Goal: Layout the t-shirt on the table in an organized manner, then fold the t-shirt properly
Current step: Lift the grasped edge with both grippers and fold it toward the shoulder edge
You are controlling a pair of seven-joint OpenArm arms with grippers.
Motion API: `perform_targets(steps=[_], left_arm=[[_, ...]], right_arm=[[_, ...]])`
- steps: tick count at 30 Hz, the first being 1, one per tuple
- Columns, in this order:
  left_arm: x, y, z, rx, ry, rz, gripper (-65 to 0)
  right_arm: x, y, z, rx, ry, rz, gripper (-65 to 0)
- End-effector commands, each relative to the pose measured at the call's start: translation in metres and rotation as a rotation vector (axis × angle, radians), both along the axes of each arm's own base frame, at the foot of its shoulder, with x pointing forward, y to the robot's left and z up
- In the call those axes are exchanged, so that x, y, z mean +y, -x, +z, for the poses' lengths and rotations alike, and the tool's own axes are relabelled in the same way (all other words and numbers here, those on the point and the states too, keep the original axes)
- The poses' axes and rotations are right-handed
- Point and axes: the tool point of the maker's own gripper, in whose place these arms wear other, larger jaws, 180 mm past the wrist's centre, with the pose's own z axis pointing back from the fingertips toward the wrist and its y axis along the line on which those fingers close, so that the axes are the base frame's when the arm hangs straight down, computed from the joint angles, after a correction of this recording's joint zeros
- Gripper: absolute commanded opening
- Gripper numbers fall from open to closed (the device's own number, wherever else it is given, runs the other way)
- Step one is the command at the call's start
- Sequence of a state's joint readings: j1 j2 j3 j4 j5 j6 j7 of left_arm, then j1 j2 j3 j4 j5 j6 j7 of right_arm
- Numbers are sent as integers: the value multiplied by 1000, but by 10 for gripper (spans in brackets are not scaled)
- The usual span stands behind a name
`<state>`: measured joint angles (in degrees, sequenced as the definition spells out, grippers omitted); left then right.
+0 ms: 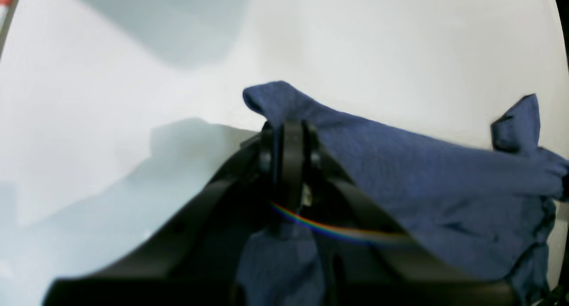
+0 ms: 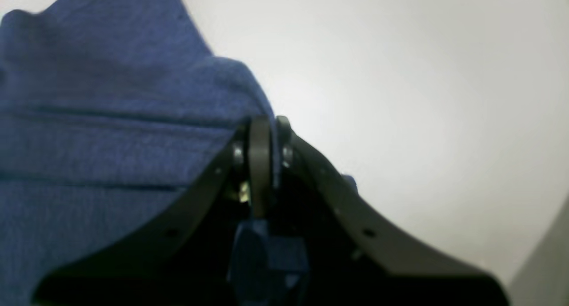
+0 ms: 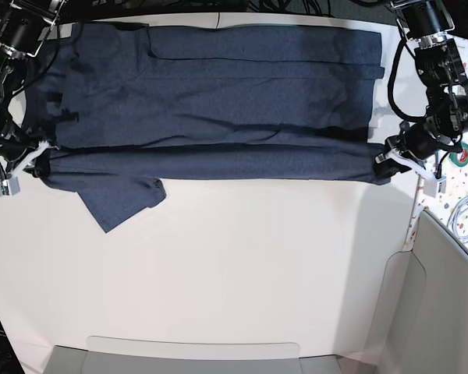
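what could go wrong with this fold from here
1. The sleeve hangs out below the lifted edge of the t-shirt; it may end up bunched inside the fold.
2. Each pincer, left and right, pinches only a small corner, so cloth could slip out and the edge would sag unevenly onto the table.

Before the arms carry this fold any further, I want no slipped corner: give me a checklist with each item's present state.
1. Left gripper shut on the dark navy-blue heathered cloth t-shirt: ok, cloth pinched at its tips in the left wrist view.
2. Right gripper shut on the shirt: ok, cloth wraps its closed tips.
3. Held edge stretched evenly between both grippers: ok, it runs nearly straight in the base view.
4. Sleeve tucked in: not ok, it sticks out below the held edge.
5. Shirt fully on the smooth white table: ok, a thin strip of table shows beyond the far edge.
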<state>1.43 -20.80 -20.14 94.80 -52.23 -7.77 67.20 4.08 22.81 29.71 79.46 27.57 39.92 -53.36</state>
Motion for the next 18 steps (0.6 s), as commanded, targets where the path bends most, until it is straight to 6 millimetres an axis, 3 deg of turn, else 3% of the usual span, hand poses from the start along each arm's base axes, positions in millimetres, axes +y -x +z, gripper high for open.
perform_targets(steps=[1, 8, 12, 18], left_arm=[[10, -7, 20, -56, -27, 11, -650], [8, 19, 22, -29, -73, -17, -650], [5, 36, 14, 4, -87, -30, -650], [3, 56, -2, 62, -86, -39, -650]], right_arm=[[-11, -5, 19, -50, 37, -3, -650], [-12, 16, 22, -48, 82, 0, -650], [-8, 29, 22, -47, 95, 3, -650], [-18, 55, 20, -33, 110, -44, -650]])
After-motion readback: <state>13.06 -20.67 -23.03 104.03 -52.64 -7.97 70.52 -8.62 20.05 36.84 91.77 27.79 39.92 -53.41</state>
